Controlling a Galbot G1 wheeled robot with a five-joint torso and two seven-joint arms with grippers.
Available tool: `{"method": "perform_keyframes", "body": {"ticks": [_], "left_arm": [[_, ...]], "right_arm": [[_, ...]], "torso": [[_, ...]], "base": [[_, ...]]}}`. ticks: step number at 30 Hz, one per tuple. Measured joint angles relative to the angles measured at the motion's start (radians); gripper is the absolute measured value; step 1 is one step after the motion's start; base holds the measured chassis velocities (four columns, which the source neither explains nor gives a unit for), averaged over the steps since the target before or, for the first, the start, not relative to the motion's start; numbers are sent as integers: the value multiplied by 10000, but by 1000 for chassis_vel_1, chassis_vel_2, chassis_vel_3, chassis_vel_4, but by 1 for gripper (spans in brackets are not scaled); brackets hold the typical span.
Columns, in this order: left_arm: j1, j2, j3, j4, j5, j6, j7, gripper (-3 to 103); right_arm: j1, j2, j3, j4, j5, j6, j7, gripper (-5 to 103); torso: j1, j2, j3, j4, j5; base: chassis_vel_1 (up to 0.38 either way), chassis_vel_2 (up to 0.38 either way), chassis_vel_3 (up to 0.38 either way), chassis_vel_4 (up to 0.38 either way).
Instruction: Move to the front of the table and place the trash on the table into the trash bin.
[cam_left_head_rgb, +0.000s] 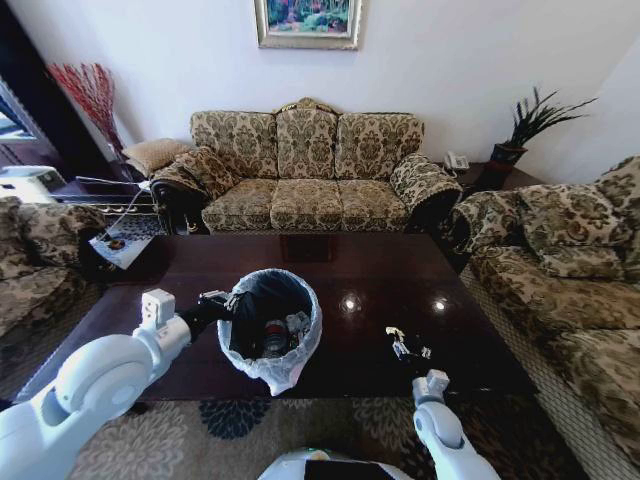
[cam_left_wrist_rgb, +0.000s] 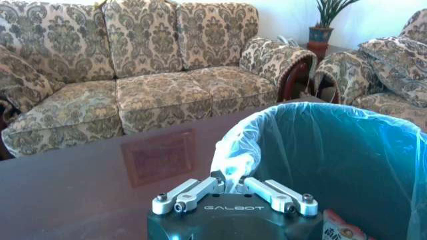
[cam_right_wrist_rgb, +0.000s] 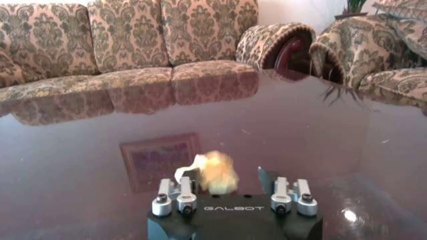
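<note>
**Bin held at the near edge, yellowish scrap between the right tool's fingers**

The bin (cam_left_head_rgb: 270, 330) stood upright on the table (cam_left_head_rgb: 360, 270) close to its near edge, mouth up, its whitish bag (cam_left_wrist_rgb: 267, 130) folded over the rim. Inside lay earlier trash: a bottle with a red label (cam_left_head_rgb: 275, 340) and a red wrapper (cam_left_wrist_rgb: 343, 231). The left tool (cam_left_wrist_rgb: 229, 184) was clenched on the bag at the bin's rim, on the side toward the table's left edge.

Toward the near right part of the table, well apart from the bin, the right tool (cam_right_wrist_rgb: 227, 181) sat low over the glossy top with its fingers spread. A small yellowish scrap (cam_right_wrist_rgb: 217, 172) lay between them, nearer one finger; whether it was touched could not be told. The scrap was a roundish lump with no clear long axis.

A sofa (cam_left_head_rgb: 305, 170) stood beyond the far edge, armchairs off both ends, and a rug (cam_left_head_rgb: 230, 425) lay under the near edge.
</note>
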Motion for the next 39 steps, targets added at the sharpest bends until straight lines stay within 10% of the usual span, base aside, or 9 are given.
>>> {"method": "perform_keyframes", "body": {"ticks": [18, 39], "left_arm": [[-32, 14, 46, 47, -4, 0, 0, 3], [-58, 45, 58, 117, 0, -9, 7, 3]], "right_arm": [[102, 97, -70, 286, -130, -62, 52, -2], [624, 226, -44, -195, -463, 99, 124, 6]], "torso": [[0, 0, 0, -2, 4], [0, 0, 0, -2, 4]], "base": [[0, 0, 0, 0], [0, 0, 0, 0]]}}
